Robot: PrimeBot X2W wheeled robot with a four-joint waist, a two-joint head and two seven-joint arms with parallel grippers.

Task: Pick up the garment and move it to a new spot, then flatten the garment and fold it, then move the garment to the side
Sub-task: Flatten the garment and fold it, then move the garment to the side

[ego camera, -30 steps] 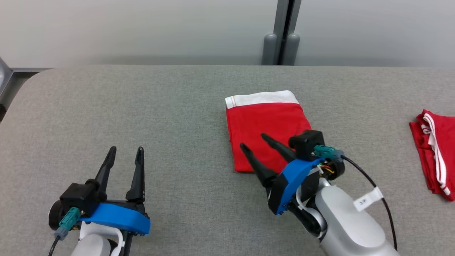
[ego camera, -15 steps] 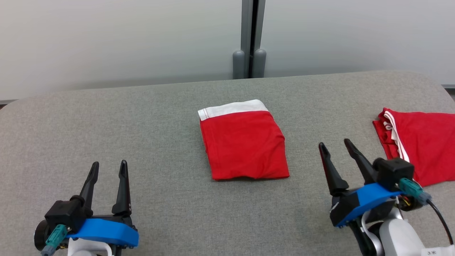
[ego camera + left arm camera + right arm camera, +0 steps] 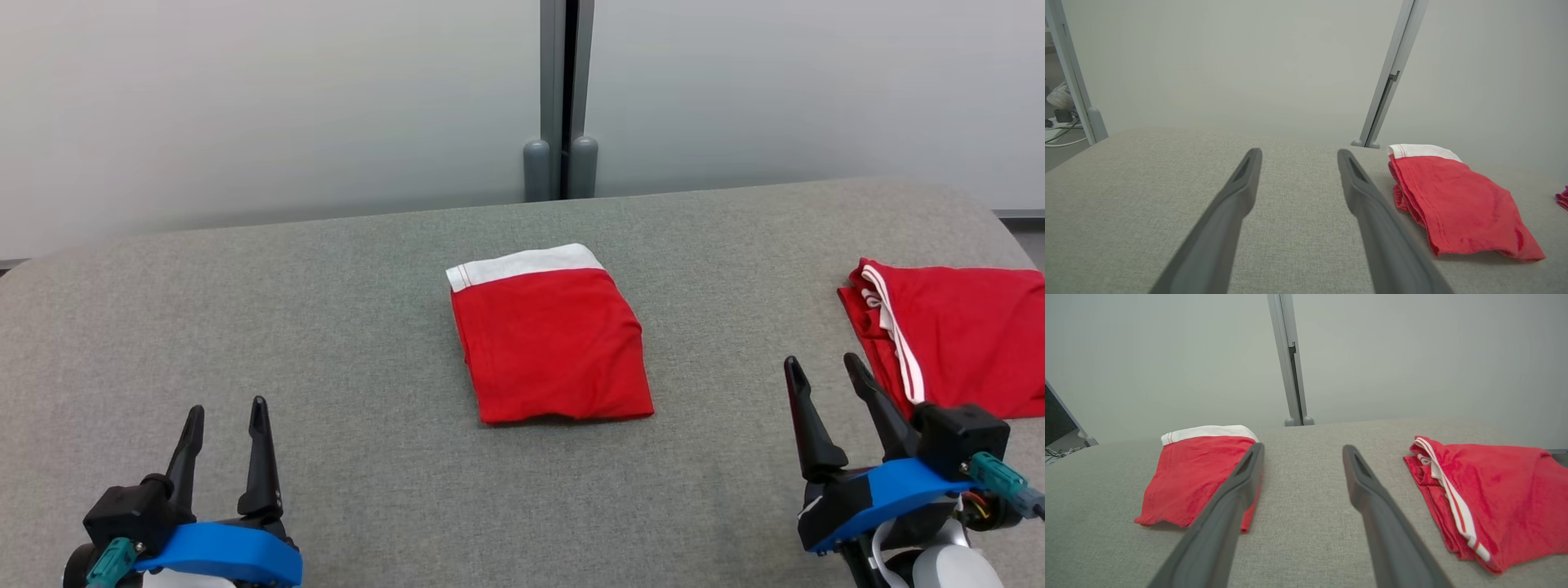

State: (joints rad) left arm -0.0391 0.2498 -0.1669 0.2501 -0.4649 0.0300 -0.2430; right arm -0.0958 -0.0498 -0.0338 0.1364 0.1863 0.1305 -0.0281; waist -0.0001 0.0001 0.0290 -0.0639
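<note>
Head view: folded garment [image 3: 551, 351] lies apart from left gripper [image 3: 226, 406] and right gripper [image 3: 820, 359], fingers spread wide, empty.

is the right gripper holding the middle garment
No, the right gripper is open and empty, apart from the middle garment, which lies folded on the table.

Lab or office test bay: grey fabric-covered table [image 3: 326, 327], pale frosted partition panels [image 3: 245, 106] behind it, grey metal post [image 3: 560, 82] at 12 o'clock, loose cables [image 3: 1065, 143] on floor at 9 o'clock.
</note>
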